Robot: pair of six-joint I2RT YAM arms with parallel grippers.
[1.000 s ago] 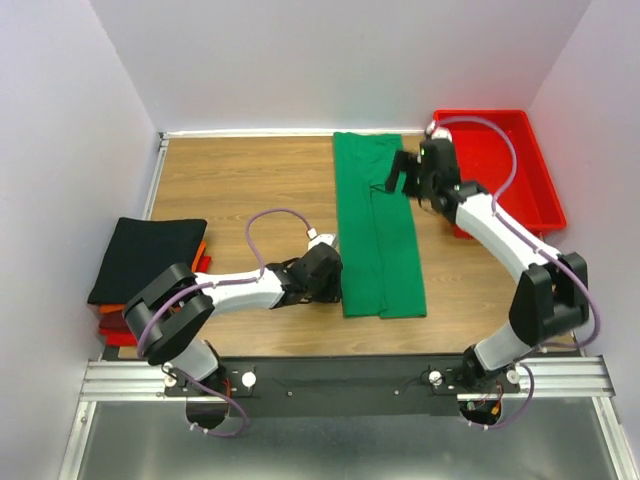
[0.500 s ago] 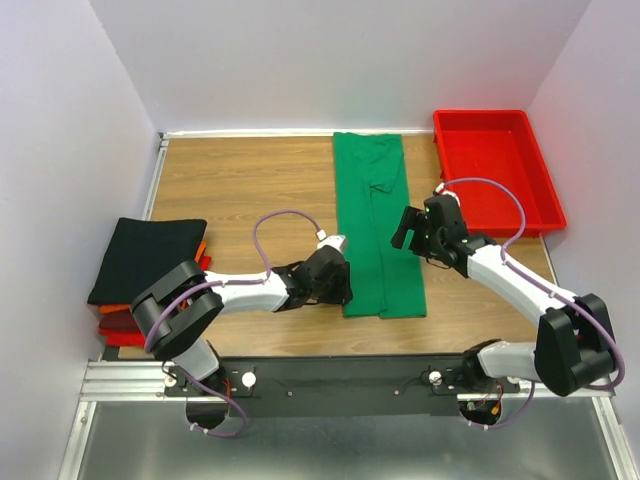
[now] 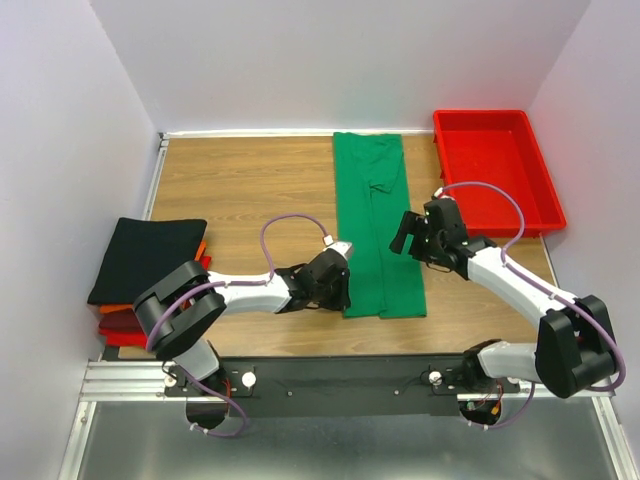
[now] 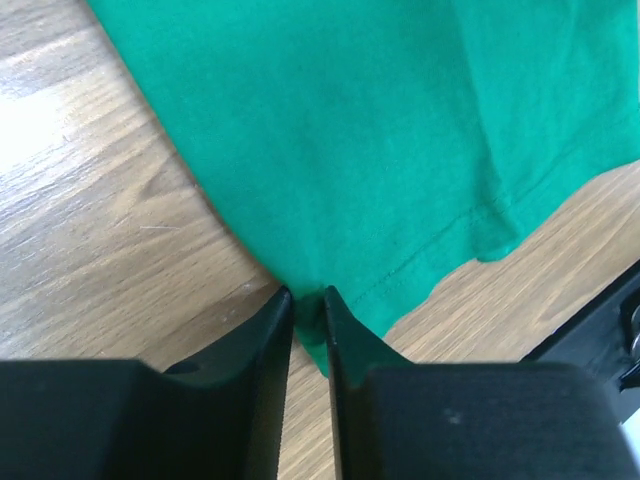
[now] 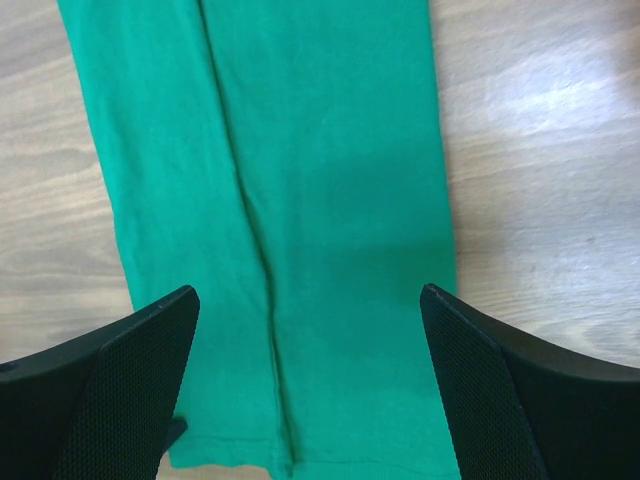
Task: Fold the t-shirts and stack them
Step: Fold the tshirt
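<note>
The green t-shirt (image 3: 378, 230) lies folded into a long strip down the middle of the table. My left gripper (image 3: 343, 296) is at its near left corner. In the left wrist view the gripper (image 4: 308, 295) is closing on the hem corner of the green cloth (image 4: 400, 130). My right gripper (image 3: 405, 232) hovers over the strip's right edge, open. The right wrist view shows its fingers (image 5: 150, 340) spread wide above the green cloth (image 5: 330, 200), holding nothing. A folded black t-shirt (image 3: 148, 258) tops a stack at the left edge, over an orange t-shirt (image 3: 200, 250) and a red t-shirt (image 3: 118, 328).
A rigid red tray (image 3: 497, 170) stands at the far right corner. White walls close in the table on three sides. Bare wood (image 3: 240, 190) shows between the stack and the green strip. A black rail (image 3: 350, 375) runs along the near edge.
My right arm has swung back from beside the red tray to the near half of the green strip. My left gripper is closing on the strip's near left corner.
</note>
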